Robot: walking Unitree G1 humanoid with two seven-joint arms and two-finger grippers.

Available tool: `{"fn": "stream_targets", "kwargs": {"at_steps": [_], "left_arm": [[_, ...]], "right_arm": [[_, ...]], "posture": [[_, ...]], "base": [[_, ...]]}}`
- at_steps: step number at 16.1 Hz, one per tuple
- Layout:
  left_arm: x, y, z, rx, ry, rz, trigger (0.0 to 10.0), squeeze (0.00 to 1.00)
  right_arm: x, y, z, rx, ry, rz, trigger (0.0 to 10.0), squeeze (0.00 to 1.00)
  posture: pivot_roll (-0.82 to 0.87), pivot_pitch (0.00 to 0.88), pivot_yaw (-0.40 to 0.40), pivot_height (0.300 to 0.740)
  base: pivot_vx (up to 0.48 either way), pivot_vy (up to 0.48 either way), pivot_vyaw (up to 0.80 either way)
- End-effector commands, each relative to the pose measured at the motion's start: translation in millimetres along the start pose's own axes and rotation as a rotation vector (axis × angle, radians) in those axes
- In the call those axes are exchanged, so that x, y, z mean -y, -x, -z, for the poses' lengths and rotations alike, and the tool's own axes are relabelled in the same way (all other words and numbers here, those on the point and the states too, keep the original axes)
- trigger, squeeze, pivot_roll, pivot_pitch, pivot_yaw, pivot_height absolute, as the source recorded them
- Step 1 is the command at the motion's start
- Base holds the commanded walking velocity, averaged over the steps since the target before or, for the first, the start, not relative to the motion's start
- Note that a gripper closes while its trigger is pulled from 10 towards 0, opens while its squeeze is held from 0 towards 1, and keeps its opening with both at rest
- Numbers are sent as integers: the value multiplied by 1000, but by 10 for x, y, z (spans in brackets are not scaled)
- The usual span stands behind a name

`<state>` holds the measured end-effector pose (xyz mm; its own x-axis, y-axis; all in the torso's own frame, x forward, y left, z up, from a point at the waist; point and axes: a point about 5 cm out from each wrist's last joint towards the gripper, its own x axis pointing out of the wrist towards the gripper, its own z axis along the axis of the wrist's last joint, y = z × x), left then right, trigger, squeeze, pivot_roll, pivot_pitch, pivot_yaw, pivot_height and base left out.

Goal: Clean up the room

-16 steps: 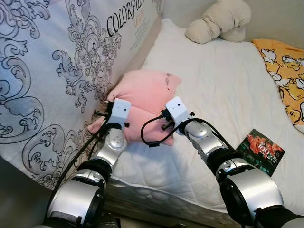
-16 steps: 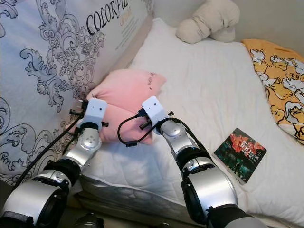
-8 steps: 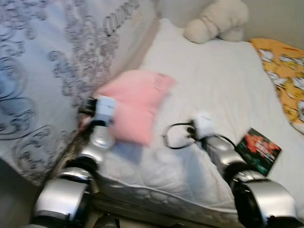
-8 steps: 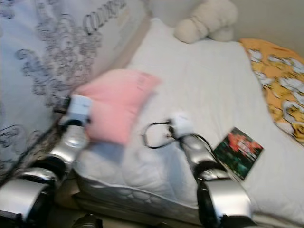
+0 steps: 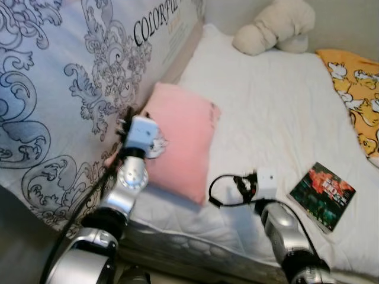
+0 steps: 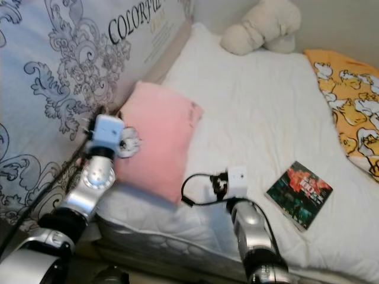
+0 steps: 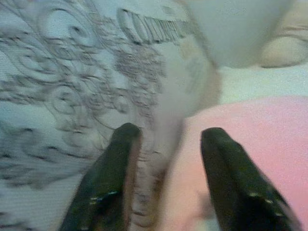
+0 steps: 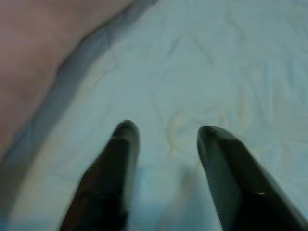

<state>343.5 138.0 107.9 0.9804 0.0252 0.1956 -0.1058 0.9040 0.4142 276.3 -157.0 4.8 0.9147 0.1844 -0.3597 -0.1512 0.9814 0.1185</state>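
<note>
Two grippers were over the bed, and the left gripper (image 7: 166, 144) was the nearer one to the pillow (image 5: 180, 139). Its fingers (image 7: 115, 168) stood apart and clamped on nothing, with the pink pillow just beside its right-hand finger and the patterned mattress (image 5: 65, 89) ahead of and beside the other. From that gripper the pillow's long axis ran forward up the bed, along the leaning mattress. The right gripper (image 8: 166, 139), fingers likewise spread and empty, hung over bare sheet (image 5: 278, 112) with the pillow off to its left, apart from it. A book (image 5: 323, 194) lay near it to its right. I judged the left arm better placed for the pillow, the right for the book.
</note>
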Motion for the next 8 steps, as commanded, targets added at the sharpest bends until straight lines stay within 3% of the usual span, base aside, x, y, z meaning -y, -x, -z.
{"fn": "stream_targets", "kwargs": {"at_steps": [1, 2, 3, 4, 6, 7, 8], "left_arm": [[61, 17, 16, -28, 50, 28, 10000, 1000], [20, 54, -58, -8, 111, 32, 10000, 1000], [-19, 163, -194, 35, 176, 57, 10000, 294], [-51, 324, -354, 96, 228, 113, 10000, 0], [-47, 521, -415, 114, 296, 207, 10000, 0], [-18, 741, -161, -11, 403, 325, 10000, 0], [-18, 799, -48, -59, 420, 350, 10000, 0]], "right_arm": [[54, 123, -52, 65, -19, 23, 10000, 1000], [104, 342, -80, 142, -19, 72, 10000, 1000], [139, 514, -133, 193, -5, 107, 10000, 0], [165, 683, -208, 246, 5, 141, 10000, 0], [203, 843, -278, 288, 2, 188, 10000, 0], [255, 930, -254, 279, -6, 230, 10000, 0], [266, 910, -224, 260, -44, 249, 10000, 0]], "posture": [[122, 0, -127, 740], [118, 0, -122, 740], [112, 0, -114, 740], [105, 0, -107, 740], [112, 0, -96, 740], [121, 0, -95, 740], [128, 0, -95, 740]], "base": [[0, 0, 0], [0, 0, 0], [0, 0, 0], [0, 0, 0], [0, 0, 0], [0, 0, 0], [0, 0, 0]]}}
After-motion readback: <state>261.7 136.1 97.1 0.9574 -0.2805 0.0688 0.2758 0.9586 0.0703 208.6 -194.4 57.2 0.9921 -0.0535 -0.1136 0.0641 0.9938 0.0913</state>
